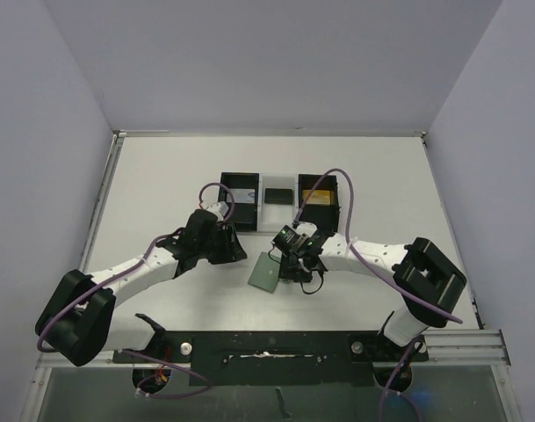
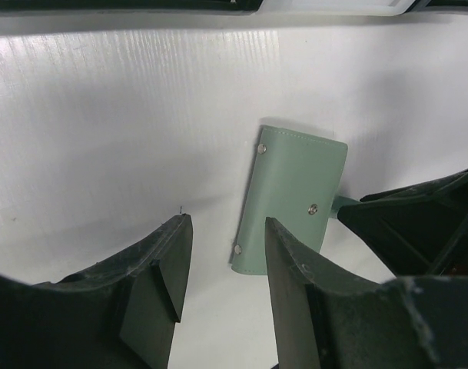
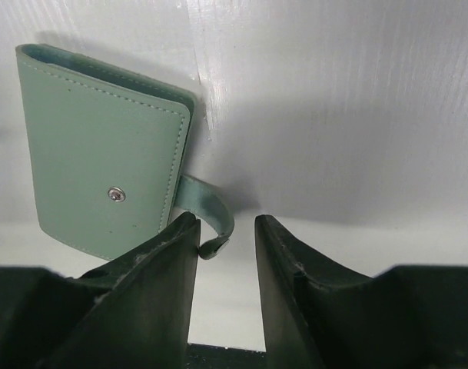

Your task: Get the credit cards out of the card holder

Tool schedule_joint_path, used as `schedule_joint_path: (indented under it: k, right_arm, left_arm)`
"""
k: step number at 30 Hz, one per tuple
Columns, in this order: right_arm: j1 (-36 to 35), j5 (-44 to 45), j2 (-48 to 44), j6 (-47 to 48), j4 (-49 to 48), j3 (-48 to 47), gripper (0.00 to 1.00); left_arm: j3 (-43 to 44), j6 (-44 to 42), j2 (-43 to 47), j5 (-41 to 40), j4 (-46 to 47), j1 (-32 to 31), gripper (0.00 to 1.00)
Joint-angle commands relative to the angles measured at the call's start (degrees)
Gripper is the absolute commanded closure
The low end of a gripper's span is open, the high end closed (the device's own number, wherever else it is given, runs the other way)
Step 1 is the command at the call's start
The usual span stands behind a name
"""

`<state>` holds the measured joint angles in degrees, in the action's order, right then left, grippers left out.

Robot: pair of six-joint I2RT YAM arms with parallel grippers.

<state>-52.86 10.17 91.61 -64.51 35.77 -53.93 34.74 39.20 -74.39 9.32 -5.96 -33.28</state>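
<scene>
The grey-green card holder (image 1: pixel 265 272) lies folded shut on the white table between my two grippers. It also shows in the left wrist view (image 2: pixel 293 196) and in the right wrist view (image 3: pixel 103 169). Its closing tab (image 3: pixel 209 217) is unsnapped and curls free, with its tip between my right jaws, against the left one. My right gripper (image 3: pixel 227 227) is open, just right of the holder. My left gripper (image 2: pixel 226 231) is open and empty, to the left of the holder. No cards show.
A black-and-clear three-compartment tray (image 1: pixel 278 195) stands behind the grippers, with a card-like item in the left compartment and a yellow one in the right. The table's black front rail (image 1: pixel 276 352) runs along the near edge.
</scene>
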Motion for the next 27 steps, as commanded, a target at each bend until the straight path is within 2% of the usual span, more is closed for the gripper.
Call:
schedule_joint_path:
  k: [1,8,12,16,23,27]
  right_arm:
    - [1.5,-1.9,-3.9,1.1,-6.7,2.1,0.65]
    - [3.1,-3.9,-4.1,-0.3,-10.3,4.7,0.69]
    - [3.7,-5.1,-5.0,0.2,-13.3,6.4,0.81]
    - [4.3,-7.6,-6.0,-0.1,-17.6,8.8,0.86]
    - [4.2,-6.5,-9.9,0.9,-17.2,9.8,1.00]
    - [4.7,-5.7,-14.6,4.9,-15.4,8.4,1.00]
  left_arm:
    - [2.0,-1.6,-0.4,2.0,1.1,0.3,0.59]
    - [2.6,-1.5,-0.3,2.3,0.4,0.2,0.59]
    - [2.4,-1.4,0.2,2.8,0.2,0.1,0.59]
    - [2.2,-1.2,0.6,3.4,0.5,0.0,0.59]
    - [2.0,-0.6,2.6,3.3,1.2,-0.3,0.59]
    - [1.9,0.4,4.9,1.5,1.5,-0.3,0.58]
